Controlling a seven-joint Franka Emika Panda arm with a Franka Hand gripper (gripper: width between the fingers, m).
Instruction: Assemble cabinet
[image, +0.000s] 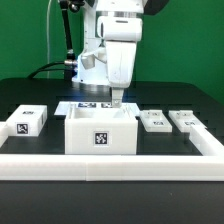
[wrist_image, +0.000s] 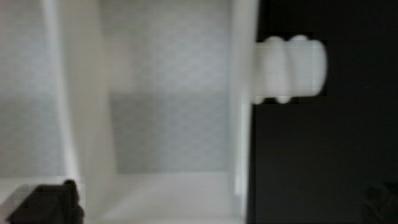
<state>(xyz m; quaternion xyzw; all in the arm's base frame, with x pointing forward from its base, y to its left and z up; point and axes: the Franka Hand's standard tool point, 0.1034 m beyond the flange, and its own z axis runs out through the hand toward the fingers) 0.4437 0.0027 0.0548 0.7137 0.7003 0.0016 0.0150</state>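
Observation:
The cabinet's large white box (image: 100, 135) stands open-topped at the middle of the table, with a tag on its front. My gripper (image: 117, 101) hangs straight down over the box's back wall, toward the exterior view's right. In the wrist view the gripper (wrist_image: 214, 205) is open, with one dark fingertip (wrist_image: 48, 204) over the box's inside. The other finger is barely seen against the black table outside. The box's thin wall (wrist_image: 247, 120) runs between them, touching neither. A ribbed white knob (wrist_image: 294, 69) sticks out from that wall's outer side.
A white block (image: 28, 121) with a tag lies at the exterior view's left. Two small white panels (image: 153, 120) (image: 185, 120) lie at the right. The marker board (image: 88, 105) lies behind the box. A long white border rail (image: 110, 162) runs along the front.

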